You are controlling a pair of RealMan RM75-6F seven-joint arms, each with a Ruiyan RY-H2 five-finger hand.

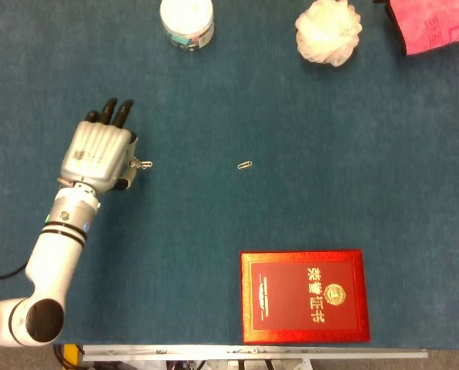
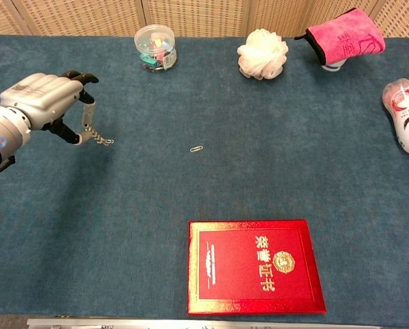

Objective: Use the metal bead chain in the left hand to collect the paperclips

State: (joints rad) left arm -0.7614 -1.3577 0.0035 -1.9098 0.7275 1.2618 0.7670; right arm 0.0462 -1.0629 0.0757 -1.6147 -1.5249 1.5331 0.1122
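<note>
Dangling from the left hand point(image 2: 43, 103) — a beaded metal chain point(image 2: 89, 128) (paperclips point(image 2: 107, 142) clinging).

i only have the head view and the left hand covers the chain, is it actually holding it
Observer: Yes. In the chest view the left hand pinches the bead chain, which hangs down below its fingers.
Operator: anything on the end of it
Observer: A small wire piece sticks out sideways at the chain's lower end. It is likely a paperclip, but too small to be sure.
Operator: whats in the tub up top, i just see a lid
Observer: Through its wall, the clear tub shows small coloured pieces inside.
Operator: anything past my right edge
Observer: A bottle lies on its side at the far right.
</note>
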